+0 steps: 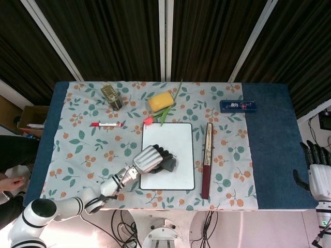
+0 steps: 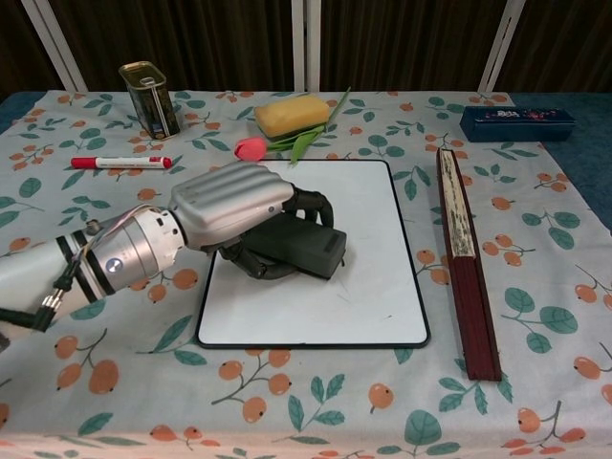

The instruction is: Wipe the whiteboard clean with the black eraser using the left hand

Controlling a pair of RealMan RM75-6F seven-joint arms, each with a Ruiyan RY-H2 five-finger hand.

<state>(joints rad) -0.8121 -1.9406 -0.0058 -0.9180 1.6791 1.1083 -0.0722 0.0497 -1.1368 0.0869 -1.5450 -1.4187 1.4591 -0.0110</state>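
Observation:
The whiteboard (image 2: 363, 287) (image 1: 176, 137) lies flat on the floral cloth, its visible surface white with no clear marks. My left hand (image 2: 234, 206) (image 1: 149, 159) grips the black eraser (image 2: 306, 251) (image 1: 168, 164) and presses it onto the board's left middle. The fingers curl over the eraser's top, hiding its far side. My right hand (image 1: 316, 170) hangs off the table's right edge, away from everything, fingers apart and holding nothing.
A closed dark red fan (image 2: 464, 249) lies along the board's right side. A pink tulip (image 2: 253, 147) and a yellow sponge (image 2: 292, 115) sit just behind the board. A red marker (image 2: 120, 163), a tin can (image 2: 150, 98) and a blue case (image 2: 516, 122) lie farther off.

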